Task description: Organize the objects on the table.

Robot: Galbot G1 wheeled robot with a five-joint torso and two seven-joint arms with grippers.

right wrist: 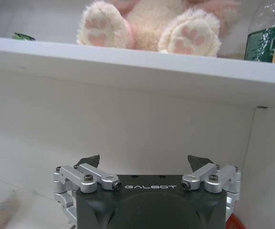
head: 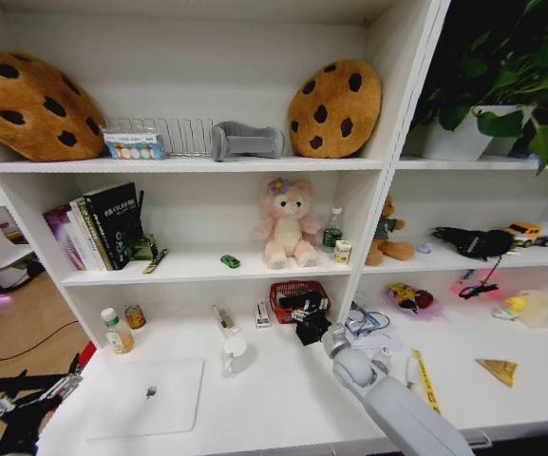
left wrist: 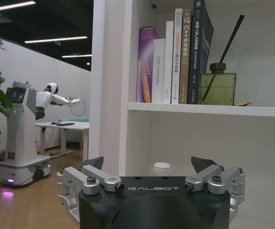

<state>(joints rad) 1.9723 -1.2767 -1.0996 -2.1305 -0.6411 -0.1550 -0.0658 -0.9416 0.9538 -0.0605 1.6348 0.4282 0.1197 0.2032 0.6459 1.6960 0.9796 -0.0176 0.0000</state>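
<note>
The silver laptop (head: 145, 394) lies closed at the front left of the white table (head: 283, 399). A white mug (head: 236, 353) stands just right of it. On the shelf above sit a tiny green toy car (head: 229, 260) (right wrist: 23, 36) and a clear green-capped bottle (head: 333, 228) (right wrist: 263, 38). My right gripper (head: 311, 328) (right wrist: 144, 162) hovers open over the table, in front of a red basket (head: 299, 299), with nothing between its fingers. My left gripper (head: 27, 407) (left wrist: 149, 164) hangs open off the table's left end.
A pink plush (head: 286, 223) sits on the shelf above the right gripper. Books (head: 103, 228) and a green diffuser bottle (left wrist: 217, 88) fill the left shelf. A white-capped bottle and a small can (head: 122, 328) stand at the table's back left. Papers, a yellow strip (head: 424, 380) and toys lie to the right.
</note>
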